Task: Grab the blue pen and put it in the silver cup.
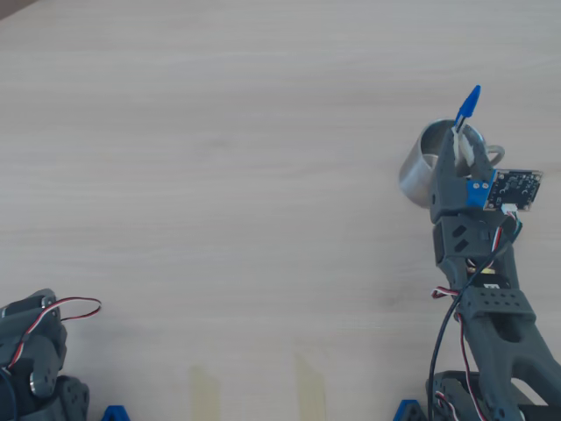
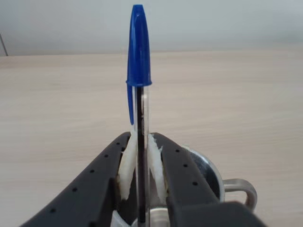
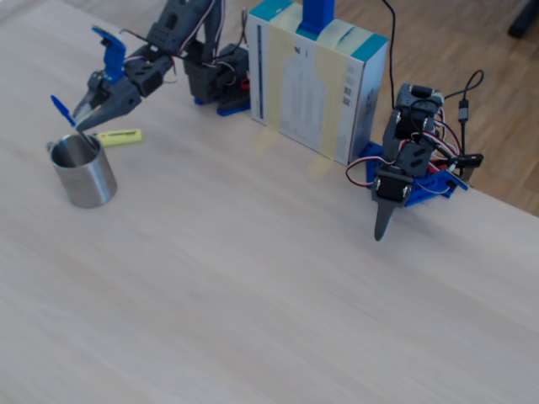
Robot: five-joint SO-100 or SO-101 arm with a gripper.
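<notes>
The blue pen (image 2: pixel 139 71) stands nearly upright between my gripper's (image 2: pixel 141 140) white-padded fingers, cap end up, and the gripper is shut on its barrel. The silver cup (image 2: pixel 212 174) sits right under the jaws, its loop handle at the right of the wrist view. In the overhead view the pen (image 1: pixel 468 102) sticks out past the gripper (image 1: pixel 459 140) over the cup (image 1: pixel 419 168). In the fixed view the pen (image 3: pixel 61 110) slants down from the gripper (image 3: pixel 82 118), and its lower end reaches the mouth of the cup (image 3: pixel 84 175).
A yellow highlighter (image 3: pixel 118 136) lies on the table just behind the cup. A second arm (image 3: pixel 406 164) rests at the right of the fixed view, and a white and teal box (image 3: pixel 316 84) stands between the two arms. Bare wooden table (image 1: pixel 219 158) spreads around the cup.
</notes>
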